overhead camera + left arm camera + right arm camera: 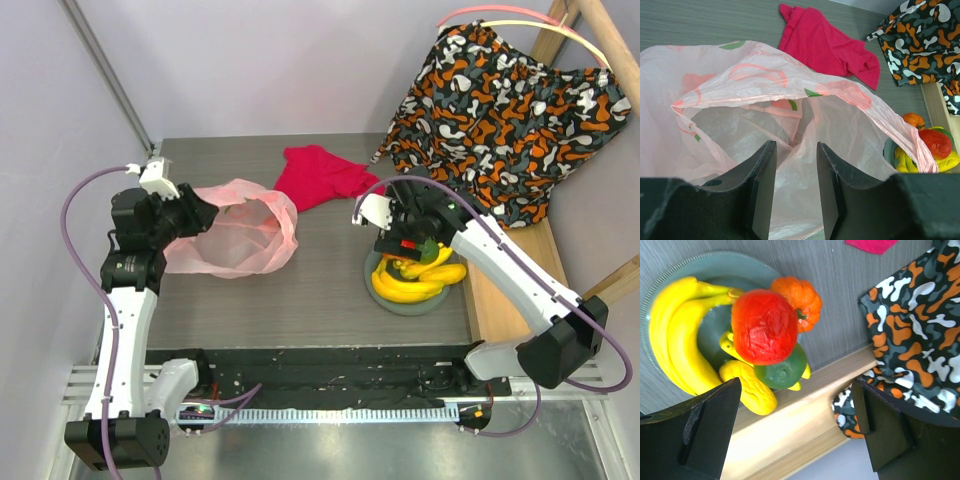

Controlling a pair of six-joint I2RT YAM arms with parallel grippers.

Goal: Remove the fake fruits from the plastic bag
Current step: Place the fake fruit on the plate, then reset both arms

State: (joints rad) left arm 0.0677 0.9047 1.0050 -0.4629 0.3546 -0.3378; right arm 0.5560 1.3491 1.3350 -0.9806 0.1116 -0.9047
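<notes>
The pale-pink plastic bag (245, 235) (740, 80) lies at the table's left with its mouth gaping, and I see no fruit inside. My left gripper (210, 213) (796, 145) sits at the bag's left side. Its jaws stand partly apart, with bag film only below and beyond the gap and no pinch showing. The fake fruits are piled on a grey-green plate (385, 298) (715, 260): yellow bananas (415, 285) (675, 325), a red fruit (764, 326), an orange one (797, 297) and a green one (785, 370). Just above the pile hangs my right gripper (405, 240) (797, 385), wide open and holding nothing.
A red cloth (320, 175) (830, 47) lies behind the bag. A wooden rail (500, 290) (790, 425) runs along the table's right edge beside the plate. An orange-and-grey patterned cloth (510, 120) drapes over its far end.
</notes>
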